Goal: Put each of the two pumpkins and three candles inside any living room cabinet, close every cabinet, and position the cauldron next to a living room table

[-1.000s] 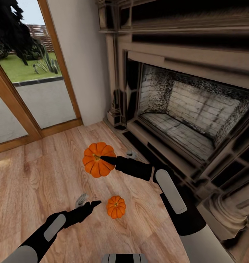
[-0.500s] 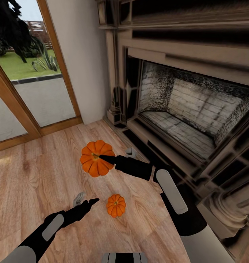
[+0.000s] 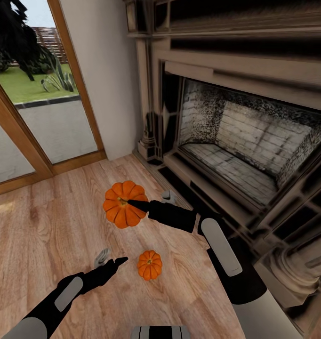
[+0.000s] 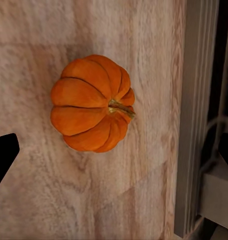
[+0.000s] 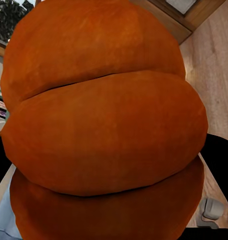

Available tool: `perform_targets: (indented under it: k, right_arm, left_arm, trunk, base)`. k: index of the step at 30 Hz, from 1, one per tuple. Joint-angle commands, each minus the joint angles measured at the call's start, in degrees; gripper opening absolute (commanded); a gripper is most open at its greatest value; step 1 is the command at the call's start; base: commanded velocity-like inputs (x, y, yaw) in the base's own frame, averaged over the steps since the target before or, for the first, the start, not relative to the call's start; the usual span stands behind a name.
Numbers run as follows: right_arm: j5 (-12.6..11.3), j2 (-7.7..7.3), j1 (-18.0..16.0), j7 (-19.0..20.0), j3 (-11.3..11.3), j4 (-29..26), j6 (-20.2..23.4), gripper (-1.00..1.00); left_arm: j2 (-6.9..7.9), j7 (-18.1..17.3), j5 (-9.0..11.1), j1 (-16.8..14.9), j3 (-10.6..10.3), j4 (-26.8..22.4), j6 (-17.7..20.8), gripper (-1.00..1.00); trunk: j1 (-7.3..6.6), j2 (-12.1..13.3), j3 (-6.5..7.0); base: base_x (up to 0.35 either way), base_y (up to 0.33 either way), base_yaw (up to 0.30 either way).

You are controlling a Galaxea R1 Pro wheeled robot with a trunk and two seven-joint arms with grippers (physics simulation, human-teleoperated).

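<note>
Change over the last second: small. The left gripper (image 3: pixel 111 260) has slid slightly left and up across the wooden floor (image 3: pixel 47 226), away from the small pumpkin (image 3: pixel 149 265); over the last half second it barely moves. The large pumpkin (image 3: pixel 124 204) has crept a touch up and left with the right gripper (image 3: pixel 148 201). Reading: one pumpkin looks secured, the second is not yet taken, and the left arm seems to be lining up.

Left to right, head view:
- Glass door (image 3: pixel 33 94), garden behind.
- Left gripper low over the floor, its fingers parted with a clear gap, holding nothing. Dark fingertip (image 3: pixel 123 258) just beside the small pumpkin, not touching.
- Small pumpkin on the floor, apart from the large one.
- Large pumpkin at the tip of the right gripper. One dark finger lies across its top, a grey one shows behind it. Judged clamped on it, closed to the pumpkin's width; whether it is off the floor I cannot tell.
- Fireplace (image 3: pixel 245 141) at right.

View differences:
- Left wrist view: small pumpkin (image 4: pixel 92 102) is seen at a slant, stem (image 4: pixel 121 107) appearing off to the right toward the fireplace base (image 4: pixel 194 120). The head view suggests it is upright.
- Right wrist view: large pumpkin (image 5: pixel 103 125) pressed close to the lens, dark finger edges on both flanks, which supports the grip.
</note>
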Motion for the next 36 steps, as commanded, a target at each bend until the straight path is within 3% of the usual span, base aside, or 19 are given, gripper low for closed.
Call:
perform_targets:
  k: [1,10,36]
  right_arm:
    - [0.32,0.03,-0.03,0.26,-0.07,0.01,0.23,-1.00]
    - [0.33,0.00,-0.03,0.34,-0.14,-0.01,0.23,-1.00]
    - [0.73,-0.24,-0.03,0.81,-0.05,-0.10,-1.06,-1.00]
  left_arm:
    - [0.04,-0.01,0.38,-0.03,-0.22,0.00,0.10,1.00]
    - [0.04,0.02,0.29,-0.03,-0.24,0.00,-1.16,1.00]
    - [0.11,0.09,0.10,-0.47,-0.33,-0.30,-3.75,1.00]
  trunk:
    - [-0.01,-0.02,-0.04]
    - [-0.01,-0.02,-0.04]
    - [0.66,-0.36,-5.80]
  base:
    - [0.000,0.000,0.000]
    - [0.000,0.000,0.000]
    - [0.000,0.000,0.000]
